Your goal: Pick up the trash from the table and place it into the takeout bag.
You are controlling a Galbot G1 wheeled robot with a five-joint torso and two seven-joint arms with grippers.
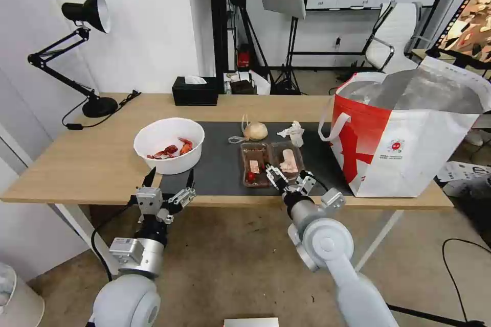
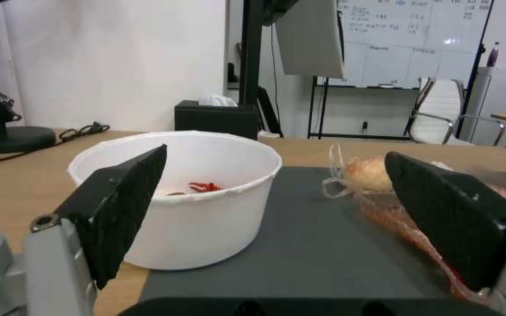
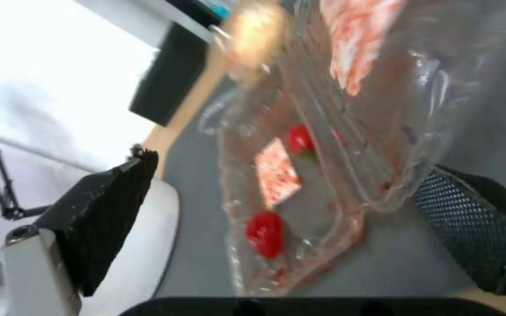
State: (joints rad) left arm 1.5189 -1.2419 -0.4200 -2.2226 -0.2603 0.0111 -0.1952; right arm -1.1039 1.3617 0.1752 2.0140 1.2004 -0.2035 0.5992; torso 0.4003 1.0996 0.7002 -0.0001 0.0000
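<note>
While the right gripper (image 1: 289,180) sits spread at the near edge of the clear hinged tray (image 1: 271,162) on the dark mat (image 1: 220,163), best bet is pinching the rim, not the flimsy lid. Left gripper (image 1: 170,182), also spread, waits before the white bowl (image 1: 169,144). Takeout bag (image 1: 404,133) stands on the wood table (image 1: 92,158) at its right end; studio clutter behind.

Left pincer (image 1: 170,178) poised at the worktop's (image 1: 82,163) near edge, toward its left end, black pads spread wide, wrist reaching up from below. Right pincer (image 1: 287,179) extended over the near edge around mid-length, angled inward, jaws parted wide, arm bent beneath.
</note>
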